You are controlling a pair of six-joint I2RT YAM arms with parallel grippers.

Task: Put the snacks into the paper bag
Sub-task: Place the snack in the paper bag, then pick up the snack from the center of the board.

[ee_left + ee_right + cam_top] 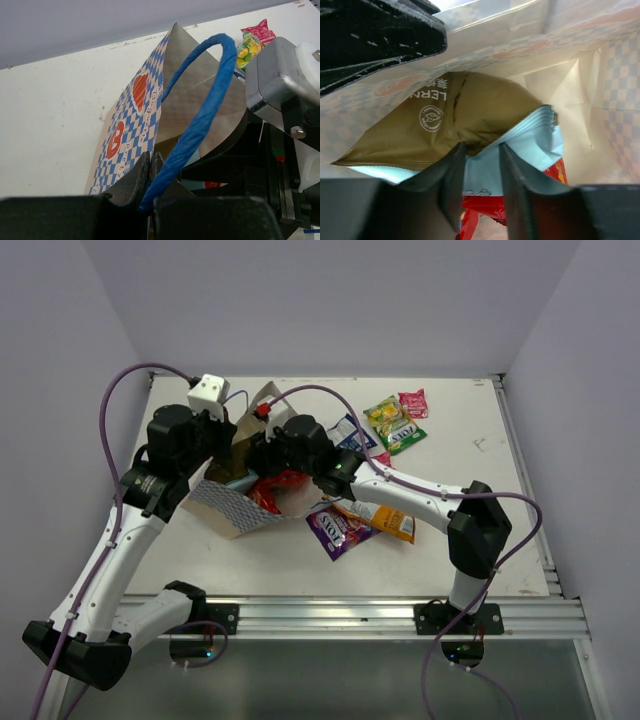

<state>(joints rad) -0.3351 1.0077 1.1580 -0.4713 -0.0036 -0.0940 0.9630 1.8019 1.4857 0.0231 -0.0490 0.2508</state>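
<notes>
Tan paper shopping bag (232, 502) with a blue-and-white checkered pattern lies tipped on the white table (500, 530) in the top external view, its mouth turned toward the right arm. The left gripper (222, 440) sits at the bag's upper rim. The right gripper (275, 455) is at the bag's mouth, and a red foil cookie bag (278, 490) shows inside the opening. Just outside the mouth lie a purple foil pack (338, 530) and an orange chip bag (385, 520), touching each other under the right forearm. Farther back on the table, well apart from the bag, lie a yellow-green packet (385, 416), a small pink packet (413, 403) and a green-and-white packet (403, 436).

From the left wrist, the left gripper's black fingers (135, 182) are clamped together on the bag's paper rim beside the thin blue cord handle (200, 125), which loops up in front of the bag's plain inside, to the right of the checkered side with its orange pastry prints. The pink and yellow-green packets peek out at the top right.

From the right wrist, the camera looks into the bag's pale inside. The right gripper's two dark fingers (450, 185) stand partly apart with the crimped edge of a light-blue foil bag (532, 142) between them; whether they actually pinch it cannot be told. An olive-brown pouch (445, 125) with white print lies on top of the light-blue bag, and the red cookie bag shows beneath.
</notes>
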